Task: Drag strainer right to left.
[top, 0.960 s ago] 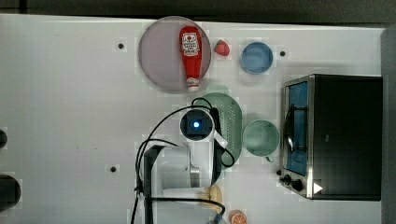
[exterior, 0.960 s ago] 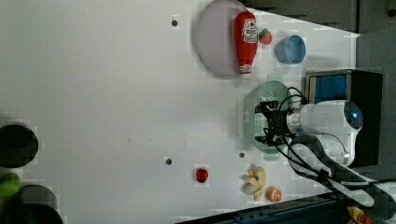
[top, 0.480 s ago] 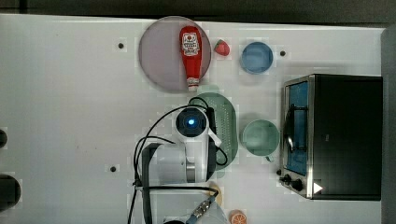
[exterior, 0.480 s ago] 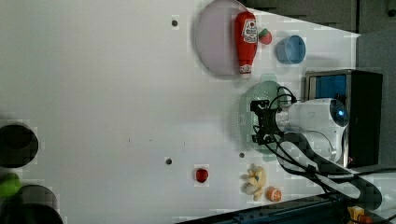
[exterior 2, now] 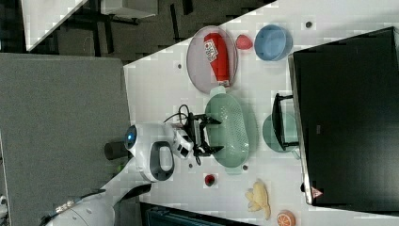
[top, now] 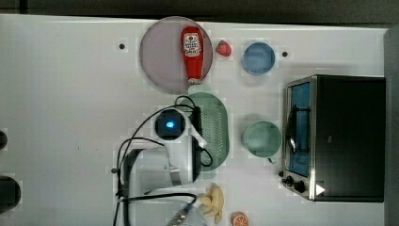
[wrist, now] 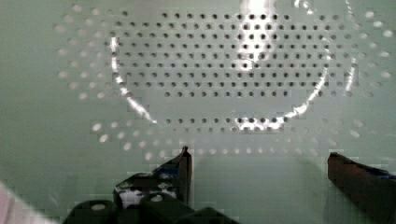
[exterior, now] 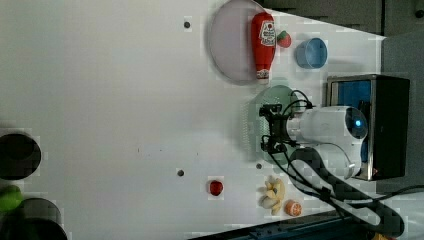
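The strainer (top: 215,125) is a pale mint-green oval colander lying near the table's middle, just below the plate in the top view. My arm's wrist (top: 169,125) covers its side on the top view's left. The gripper (exterior 2: 211,134) is open. Its two black fingers reach down into the strainer (exterior 2: 233,127) by the wall on the right view's left. In the left view the gripper (exterior: 269,129) stands spread over the strainer (exterior: 255,120). In the wrist view the perforated strainer bottom (wrist: 210,70) lies just beyond the open gripper (wrist: 261,172). Nothing is between the fingers.
A grey plate (top: 162,52) bearing a ketchup bottle (top: 193,52) lies close beyond the strainer. A mint cup (top: 261,139), a blue bowl (top: 259,58) and a black toaster oven (top: 343,136) stand on the top view's right. Toy fruit (top: 214,202) lies near the arm's base.
My arm has moved toward the top view's left, and the strainer has slid a little the same way, away from the mint cup. The gripper stays open.
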You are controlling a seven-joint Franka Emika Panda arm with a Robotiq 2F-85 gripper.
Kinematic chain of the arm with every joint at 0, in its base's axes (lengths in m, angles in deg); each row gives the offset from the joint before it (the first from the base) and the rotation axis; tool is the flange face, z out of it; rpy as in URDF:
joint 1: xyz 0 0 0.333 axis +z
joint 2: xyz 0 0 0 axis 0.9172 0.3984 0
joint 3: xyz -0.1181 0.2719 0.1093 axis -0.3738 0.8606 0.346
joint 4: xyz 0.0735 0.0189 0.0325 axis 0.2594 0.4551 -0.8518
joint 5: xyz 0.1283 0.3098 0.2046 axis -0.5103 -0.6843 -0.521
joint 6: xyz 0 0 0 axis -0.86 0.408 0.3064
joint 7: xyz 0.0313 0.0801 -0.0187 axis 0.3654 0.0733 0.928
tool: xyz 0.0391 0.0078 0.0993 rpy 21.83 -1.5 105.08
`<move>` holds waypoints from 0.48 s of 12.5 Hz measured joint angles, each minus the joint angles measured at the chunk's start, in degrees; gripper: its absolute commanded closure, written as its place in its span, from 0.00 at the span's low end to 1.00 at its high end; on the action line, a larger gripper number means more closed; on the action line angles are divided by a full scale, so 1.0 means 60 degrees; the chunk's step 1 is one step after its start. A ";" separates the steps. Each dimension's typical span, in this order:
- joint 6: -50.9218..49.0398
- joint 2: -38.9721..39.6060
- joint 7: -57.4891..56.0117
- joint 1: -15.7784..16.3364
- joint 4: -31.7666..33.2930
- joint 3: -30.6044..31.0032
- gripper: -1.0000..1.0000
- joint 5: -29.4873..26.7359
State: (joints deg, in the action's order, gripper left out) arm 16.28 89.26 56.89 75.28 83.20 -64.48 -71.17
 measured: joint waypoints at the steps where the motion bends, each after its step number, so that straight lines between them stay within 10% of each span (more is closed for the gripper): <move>1: 0.0149 0.0012 0.0280 0.0310 -0.0056 0.0038 0.00 -0.0024; 6: 0.0084 0.0375 0.1170 0.1788 -0.0504 0.0104 0.00 -0.0197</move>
State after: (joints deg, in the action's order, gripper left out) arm 16.78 91.51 63.91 86.01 80.18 -63.86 -72.35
